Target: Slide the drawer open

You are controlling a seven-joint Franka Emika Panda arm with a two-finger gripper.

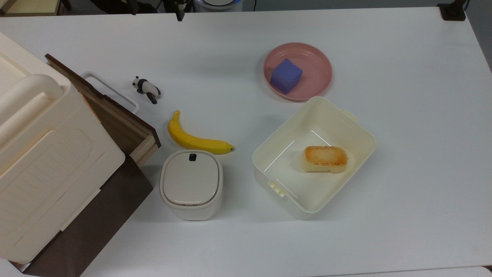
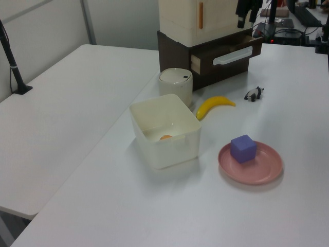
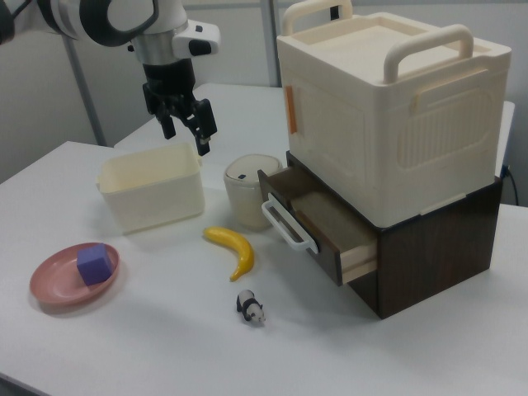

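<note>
Drawer (image 3: 318,224): dark brown wood front, lighter wood sides, thin white loop handle (image 3: 286,225) across the front. Pulled partly out of a dark brown cabinet (image 3: 433,247), level, inside bare as far as visible. Set near the desk (image 1: 403,115) corner at the top view's left, front angled toward the desk's middle. Also seen in the top view (image 1: 115,115) and the left view (image 2: 229,51), jutting from under a large cream box (image 3: 388,107).
</note>
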